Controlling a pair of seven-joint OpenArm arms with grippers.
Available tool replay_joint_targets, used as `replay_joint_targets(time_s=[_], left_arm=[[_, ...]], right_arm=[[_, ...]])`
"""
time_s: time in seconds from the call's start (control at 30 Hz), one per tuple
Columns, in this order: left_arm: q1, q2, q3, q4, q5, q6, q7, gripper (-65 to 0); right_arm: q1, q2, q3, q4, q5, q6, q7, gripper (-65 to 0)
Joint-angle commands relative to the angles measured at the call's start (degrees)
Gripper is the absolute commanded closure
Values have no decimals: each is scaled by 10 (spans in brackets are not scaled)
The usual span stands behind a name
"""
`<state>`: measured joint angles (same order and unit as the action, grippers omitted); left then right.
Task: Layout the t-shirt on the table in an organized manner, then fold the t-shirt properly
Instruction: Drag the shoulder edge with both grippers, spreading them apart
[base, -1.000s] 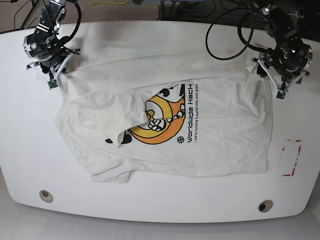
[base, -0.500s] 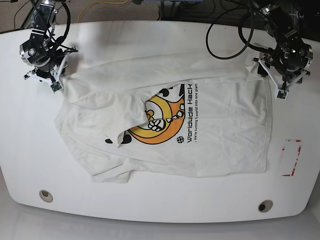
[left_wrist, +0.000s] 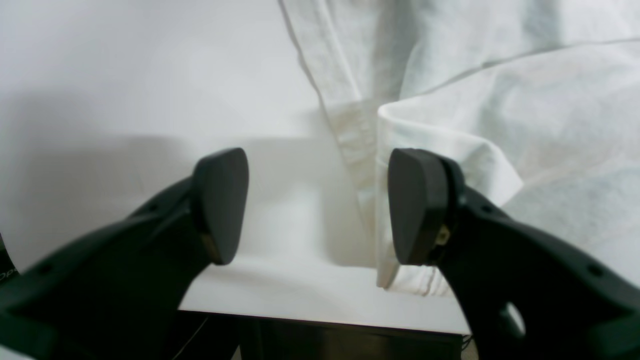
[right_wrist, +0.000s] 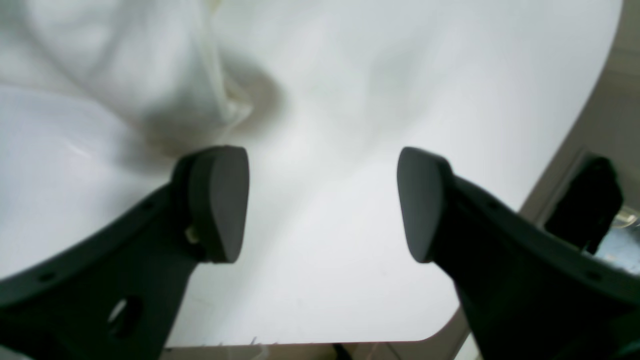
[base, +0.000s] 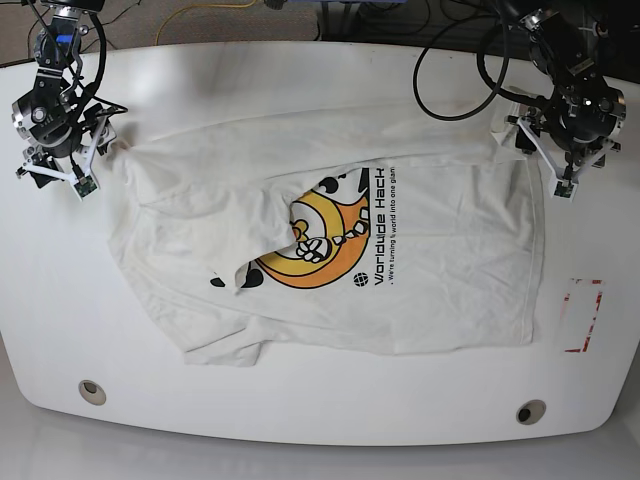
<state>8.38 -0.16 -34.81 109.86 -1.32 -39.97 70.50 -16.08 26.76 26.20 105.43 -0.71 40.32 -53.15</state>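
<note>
The white t-shirt (base: 420, 260) lies spread on the white table (base: 300, 425), print up. A flap of cloth (base: 245, 230) is folded over part of the orange-yellow graphic (base: 320, 245). My right gripper (base: 57, 175) is at the shirt's upper-left corner, open and empty. In its wrist view the gripper (right_wrist: 320, 200) holds nothing and the cloth (right_wrist: 125, 65) lies beyond its left finger. My left gripper (base: 565, 175) is at the shirt's upper-right corner. It is open (left_wrist: 317, 205), with the shirt's hem (left_wrist: 357, 145) between the jaws near the right finger (left_wrist: 415, 205).
Two metal grommet holes (base: 92, 391) (base: 531, 411) sit near the front edge. A red-outlined rectangle (base: 583, 315) is marked at the right of the shirt. Black cables (base: 450, 90) loop over the far right of the table. The table edge (right_wrist: 500, 300) lies close to the right gripper.
My right gripper has moved left toward the table's edge, and the shirt's upper-left corner has not moved with it. The left gripper has stayed in place.
</note>
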Motion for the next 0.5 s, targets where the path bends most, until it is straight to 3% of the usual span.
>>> replay_joint_targets(time_s=[0.0,0.3,0.47], left_arm=[[-11,-5,0,9,-3,0,-7,-407],[-13,-4,14,15,-4,0,-6,-407],[-9,-3,44,35,-5,0,-5,-407]], right_arm=[[2,13,7,43,1,-3,4,-445],[13,4,7,115,4,-3,-79,-445],[48,-50,9,115,4,-3,-94,-444]])
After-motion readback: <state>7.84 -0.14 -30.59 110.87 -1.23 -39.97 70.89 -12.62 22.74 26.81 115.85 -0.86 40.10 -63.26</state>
